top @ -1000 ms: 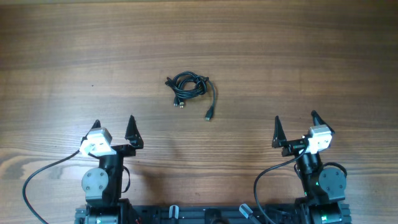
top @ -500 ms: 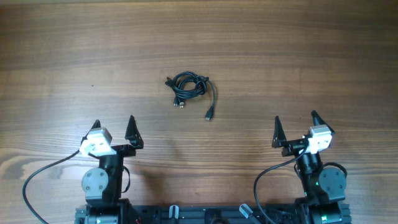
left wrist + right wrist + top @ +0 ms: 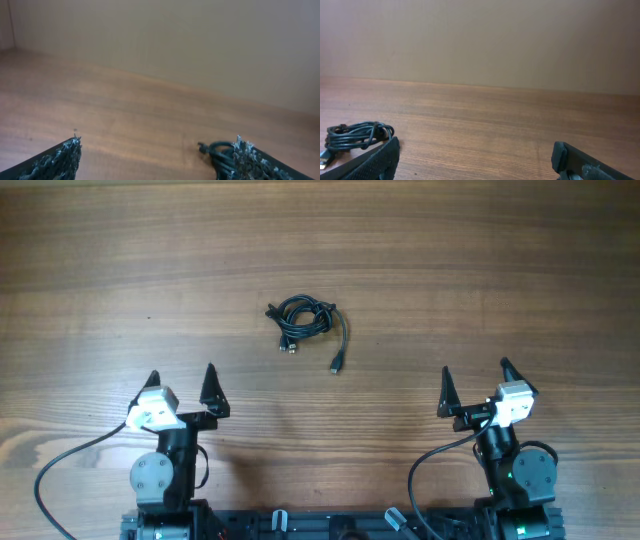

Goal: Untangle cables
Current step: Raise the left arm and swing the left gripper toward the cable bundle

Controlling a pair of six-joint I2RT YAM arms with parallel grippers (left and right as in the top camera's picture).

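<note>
Black cables point(image 3: 305, 323) — knotted, on wood.

cables point(image 3: 304, 321) on the table point(image 3: 500, 250) near its middle, left gripper point(image 3: 181, 372) nearer the robot to their left, right gripper point(image 3: 475, 367) to their right

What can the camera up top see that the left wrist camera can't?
Only the overhead view shows the right tool, standing open, and one cord's plug end trailing out from the tangle toward the robot. Only the left wrist view shows the plain wall behind the table. Both show the wooden table, the open left tool and the black cables. The wrist view catches only part of the tangle, partly behind one of its own fingers.
</note>
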